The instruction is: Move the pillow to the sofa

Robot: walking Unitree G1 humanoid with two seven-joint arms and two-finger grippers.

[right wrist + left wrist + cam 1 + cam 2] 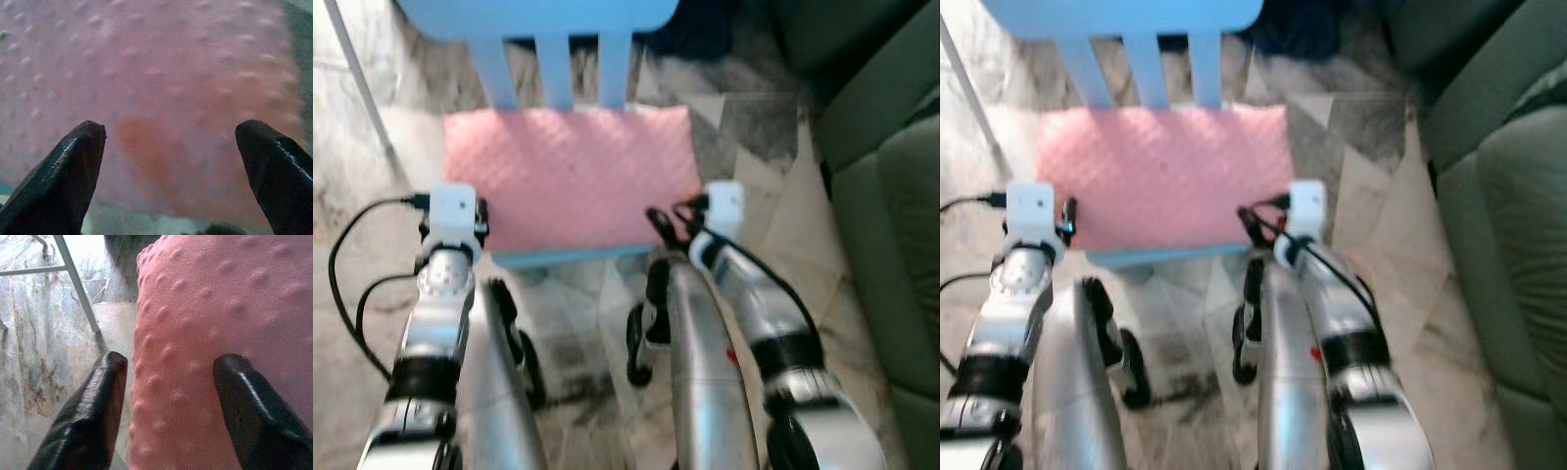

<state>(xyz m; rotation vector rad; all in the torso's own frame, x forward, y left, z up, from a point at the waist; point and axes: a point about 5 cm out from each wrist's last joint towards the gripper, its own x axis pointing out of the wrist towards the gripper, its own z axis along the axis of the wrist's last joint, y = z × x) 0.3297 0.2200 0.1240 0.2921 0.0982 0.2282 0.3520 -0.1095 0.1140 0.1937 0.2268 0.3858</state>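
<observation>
- pink pillow [570, 176] lies flat on the blue chair [540, 39], upper middle of the frame; green sofa [891, 215] runs down the right edge.
- left hand [168, 382] is wide open, straddling the pillow's edge, holding nothing.
- right hand [171, 147] is also spread wide, empty, right over the pillow.
- risk: soft pillow could sag or slip if only the cover gets pinched.

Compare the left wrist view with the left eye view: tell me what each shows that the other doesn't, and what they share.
Left wrist view alone: the left gripper open, one finger over the pillow's bumpy top, the other past its edge above the floor.
Left eye view alone: the blue chair under the pillow, the green sofa to the robot's right, the right gripper at the pillow's near corner.
Both: the pink pillow and marble floor.
</observation>
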